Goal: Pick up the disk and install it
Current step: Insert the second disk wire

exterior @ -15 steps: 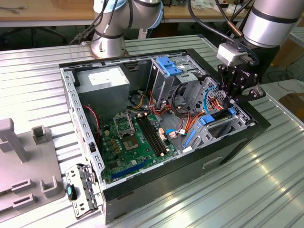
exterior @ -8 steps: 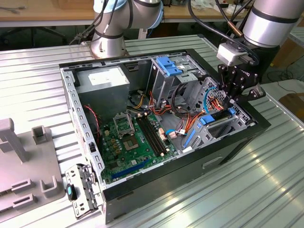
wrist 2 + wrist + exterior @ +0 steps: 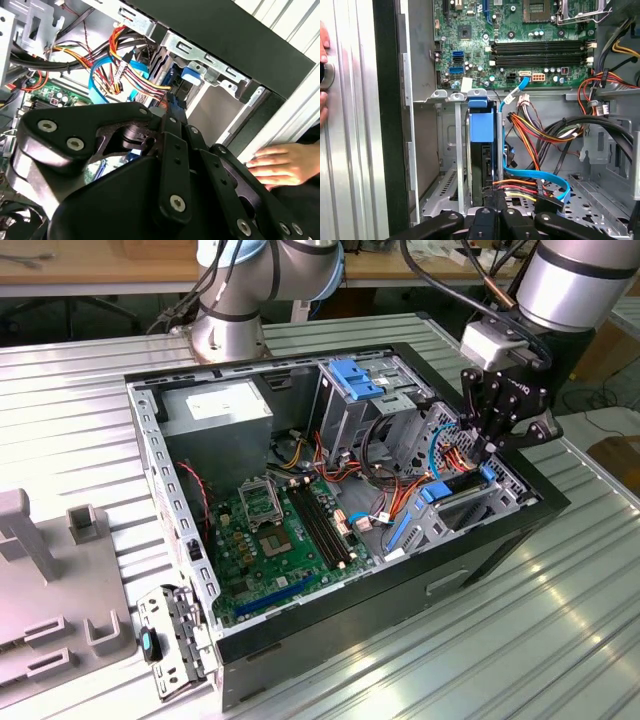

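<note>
An open computer case (image 3: 400, 570) lies on its side on the ribbed metal tabletop (image 3: 560, 640), with the green motherboard (image 3: 275, 540) exposed and red, yellow and orange cables (image 3: 395, 485) running across the inside. The black gripper (image 3: 487, 452) hangs over the corner of the case at the exterior view's right, its fingers reaching down among the cables just above the drive bay. The disk (image 3: 481, 150), dark with blue plastic rails, stands on edge inside the grey metal cage (image 3: 457, 165) in the first wrist view, its blue end pointing toward the motherboard (image 3: 520, 40); in the exterior view its blue rail (image 3: 432, 495) shows in the bay directly below the gripper. The gripper fingers (image 3: 490, 220) sit close together at the near end of the disk, but I cannot tell whether they are clamped on it or only touching it. A blue flat cable (image 3: 535, 175) curves beside the cage. A person's hand (image 3: 280, 165) rests outside the case wall in the second wrist view
</note>
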{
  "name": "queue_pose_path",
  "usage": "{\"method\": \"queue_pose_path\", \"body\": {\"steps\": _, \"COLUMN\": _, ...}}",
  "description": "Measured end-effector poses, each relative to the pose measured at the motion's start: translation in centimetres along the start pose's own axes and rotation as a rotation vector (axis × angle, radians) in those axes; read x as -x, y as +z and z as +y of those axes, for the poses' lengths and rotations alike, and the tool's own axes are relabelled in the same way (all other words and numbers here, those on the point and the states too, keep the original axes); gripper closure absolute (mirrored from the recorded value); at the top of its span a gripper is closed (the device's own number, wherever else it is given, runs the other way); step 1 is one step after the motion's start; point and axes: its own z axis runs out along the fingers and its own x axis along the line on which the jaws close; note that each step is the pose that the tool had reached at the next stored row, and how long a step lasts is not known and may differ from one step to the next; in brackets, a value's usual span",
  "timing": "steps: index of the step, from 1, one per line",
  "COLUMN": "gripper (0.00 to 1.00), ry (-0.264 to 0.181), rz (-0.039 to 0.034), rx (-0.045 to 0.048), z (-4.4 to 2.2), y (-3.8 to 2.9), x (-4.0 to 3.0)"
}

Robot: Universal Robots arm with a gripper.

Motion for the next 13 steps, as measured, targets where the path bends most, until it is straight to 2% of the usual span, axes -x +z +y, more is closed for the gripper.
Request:
{"method": "queue_pose_path", "body": {"steps": 1, "gripper": 0.89, "ry": 0.000, "rz": -0.0006, "rx": 0.0028, "z": -0.01, "y": -0.08, "x": -0.01}}
{"method": "queue_pose_path", "body": {"steps": 5, "gripper": 0.89, "ry": -0.002, "rz": -0.0011, "rx": 0.0253, "z": -0.02, "y": -0.18, "x": 0.00}}
{"method": "queue_pose_path", "body": {"steps": 6, "gripper": 0.89, "ry": -0.002, "rz": -0.0009, "rx": 0.0278, "z": -0.03, "y": -0.31, "x": -0.02}}
{"method": "queue_pose_path", "body": {"steps": 9, "gripper": 0.89, "ry": -0.002, "rz": -0.0008, "rx": 0.0314, "z": -0.14, "y": -1.49, "x": -0.11}}
{"method": "queue_pose_path", "body": {"steps": 11, "gripper": 0.89, "ry": -0.002, "rz": -0.0010, "rx": 0.0337, "z": -0.26, "y": -2.84, "x": -0.21}}
{"method": "queue_pose_path", "body": {"steps": 13, "gripper": 0.89, "ry": -0.003, "rz": -0.0009, "rx": 0.0349, "z": -0.35, "y": -3.81, "x": -0.29}}
